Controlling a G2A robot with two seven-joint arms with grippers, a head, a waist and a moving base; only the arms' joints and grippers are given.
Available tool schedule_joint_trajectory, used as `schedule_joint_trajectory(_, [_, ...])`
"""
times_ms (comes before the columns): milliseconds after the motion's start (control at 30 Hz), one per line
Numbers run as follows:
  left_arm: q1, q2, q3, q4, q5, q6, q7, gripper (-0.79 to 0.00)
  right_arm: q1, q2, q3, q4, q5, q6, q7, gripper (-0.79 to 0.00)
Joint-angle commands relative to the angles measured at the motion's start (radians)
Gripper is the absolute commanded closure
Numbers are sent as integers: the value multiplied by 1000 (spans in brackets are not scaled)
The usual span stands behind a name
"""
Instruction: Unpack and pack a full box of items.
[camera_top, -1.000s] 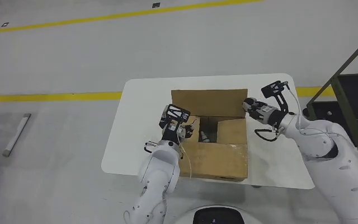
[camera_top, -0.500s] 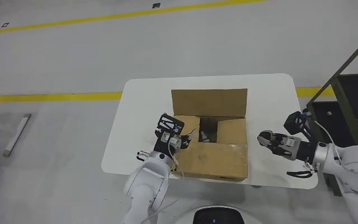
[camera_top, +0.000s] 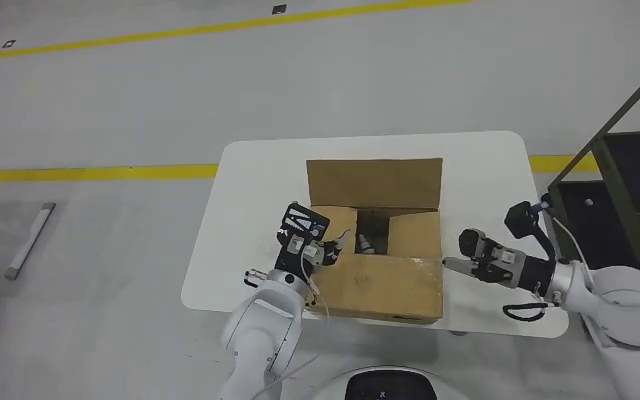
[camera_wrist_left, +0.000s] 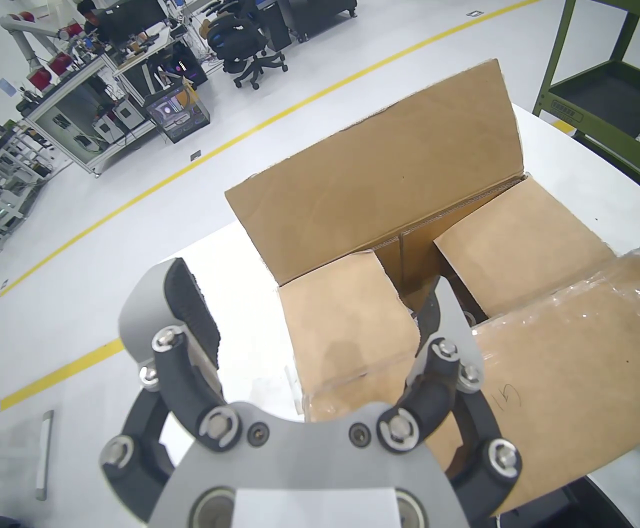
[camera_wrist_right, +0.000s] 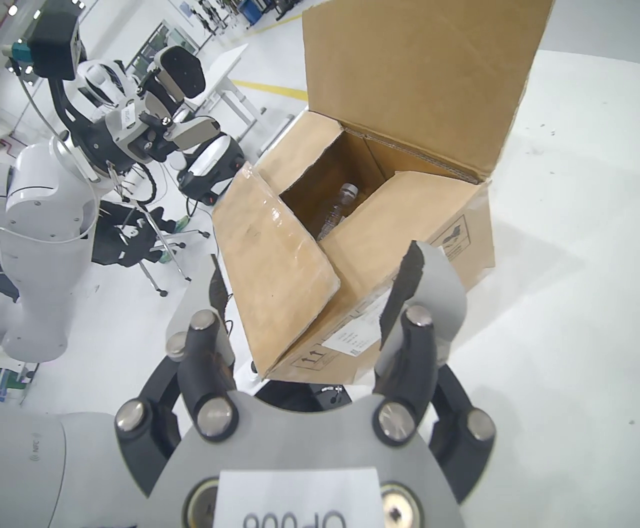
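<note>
A brown cardboard box (camera_top: 395, 285) stands mid-table with its far flap (camera_top: 373, 182) upright and the other flaps partly folded in. Through the gap a clear bottle (camera_top: 365, 243) shows inside; the right wrist view finds the bottle (camera_wrist_right: 340, 205) too. My left gripper (camera_top: 322, 246) is open at the box's left side. Its fingers straddle the left flap (camera_wrist_left: 350, 325), one fingertip (camera_wrist_left: 440, 305) at the gap. My right gripper (camera_top: 460, 262) is open and holds nothing. It hovers just off the box's near right corner (camera_wrist_right: 295, 350), apart from the cardboard.
The white table (camera_top: 260, 190) has bare surface left and right of the box. A green metal cart (camera_top: 600, 190) stands close beyond the table's right edge. The near table edge runs beneath my left arm.
My right arm swung from the box's far right corner down to its near right side, then edged toward the box. My left gripper drew back slightly toward the near edge.
</note>
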Motion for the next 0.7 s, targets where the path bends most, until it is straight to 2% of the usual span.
schedule_joint_trajectory(0, [0,0,0,0,0,0,0,-785,7,2,-14,13,1,-2,14,-785])
schedule_joint_trajectory(233, [0,0,0,0,0,0,0,-785,45,4,-87,78,2,-19,-19,-785])
schedule_joint_trajectory(667, [0,0,0,0,0,0,0,-785,52,14,-150,83,29,-27,-31,-785])
